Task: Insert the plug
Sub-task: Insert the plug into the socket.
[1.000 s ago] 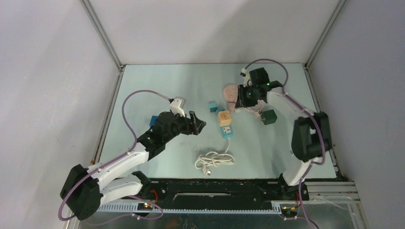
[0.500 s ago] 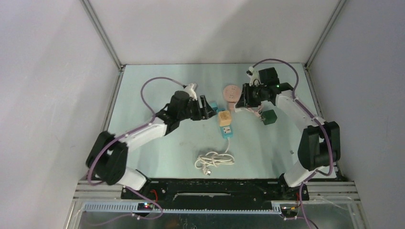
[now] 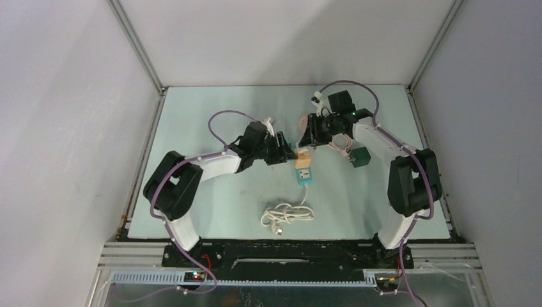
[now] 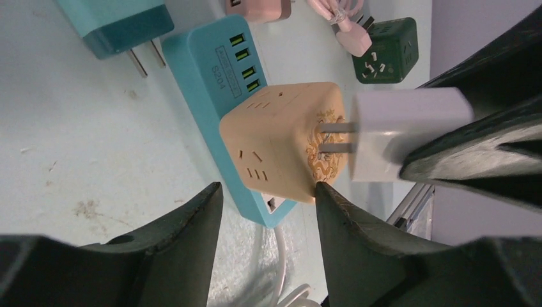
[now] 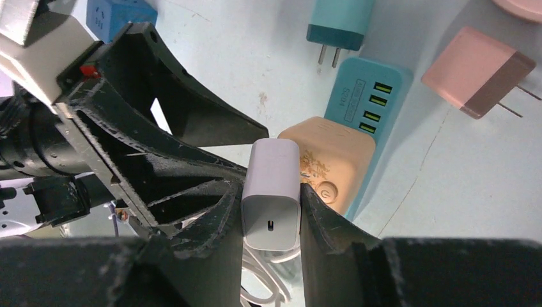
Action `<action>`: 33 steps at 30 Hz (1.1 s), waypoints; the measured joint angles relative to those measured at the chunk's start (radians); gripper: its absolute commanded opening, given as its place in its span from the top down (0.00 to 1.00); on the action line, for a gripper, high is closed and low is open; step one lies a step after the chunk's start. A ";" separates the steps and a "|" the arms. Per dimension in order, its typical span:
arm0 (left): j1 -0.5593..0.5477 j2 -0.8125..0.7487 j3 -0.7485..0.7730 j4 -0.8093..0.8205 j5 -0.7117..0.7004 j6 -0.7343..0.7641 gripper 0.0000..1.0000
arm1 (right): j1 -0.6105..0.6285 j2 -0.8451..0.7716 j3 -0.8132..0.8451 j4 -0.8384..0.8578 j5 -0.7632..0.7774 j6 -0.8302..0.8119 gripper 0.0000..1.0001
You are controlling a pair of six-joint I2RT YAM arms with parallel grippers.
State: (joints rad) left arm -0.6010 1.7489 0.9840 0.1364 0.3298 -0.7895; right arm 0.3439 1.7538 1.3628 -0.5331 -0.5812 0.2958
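My right gripper (image 5: 271,185) is shut on a white plug (image 5: 271,192) and holds it against the orange cube socket (image 5: 332,160). In the left wrist view the plug (image 4: 402,131) has two bare prongs whose tips reach the cube's (image 4: 281,144) patterned side face. I cannot tell if they are in the slots. The cube sits on a blue power strip (image 4: 211,70). My left gripper (image 4: 267,192) is open, its jaws either side of the cube's near end, and one fingertip (image 4: 323,192) touches its corner. From above, both grippers (image 3: 286,153) (image 3: 305,137) meet at the cube (image 3: 301,157).
A teal adapter (image 4: 121,25) lies next to the strip. A pink adapter (image 5: 476,70), a pink plug (image 4: 355,38) and a green cube (image 3: 360,157) lie to the right. The strip's coiled white cable (image 3: 286,214) lies nearer the bases. A blue cube (image 5: 118,16) sits on the left.
My left arm has moved a little right to the orange cube. My right gripper has moved a little left with the white plug to the cube.
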 measured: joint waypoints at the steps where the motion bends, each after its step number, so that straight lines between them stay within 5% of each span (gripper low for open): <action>1: 0.000 0.005 0.002 0.010 0.001 -0.005 0.44 | 0.005 0.007 0.002 0.000 0.000 0.000 1.00; 8: 0.002 0.019 0.006 0.041 0.010 -0.026 0.51 | 0.015 0.025 0.014 -0.027 0.028 -0.001 1.00; 16: 0.002 0.018 0.006 0.036 -0.027 -0.030 0.33 | 0.042 0.026 0.019 -0.026 0.065 -0.008 1.00; 33: 0.005 0.003 0.006 0.068 -0.037 -0.023 0.41 | 0.006 -0.031 0.019 -0.060 0.074 -0.009 1.00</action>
State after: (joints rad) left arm -0.5961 1.7523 0.9897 0.2047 0.2928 -0.8127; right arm 0.3504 1.7233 1.3815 -0.5930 -0.5068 0.2871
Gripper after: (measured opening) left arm 0.622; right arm 0.328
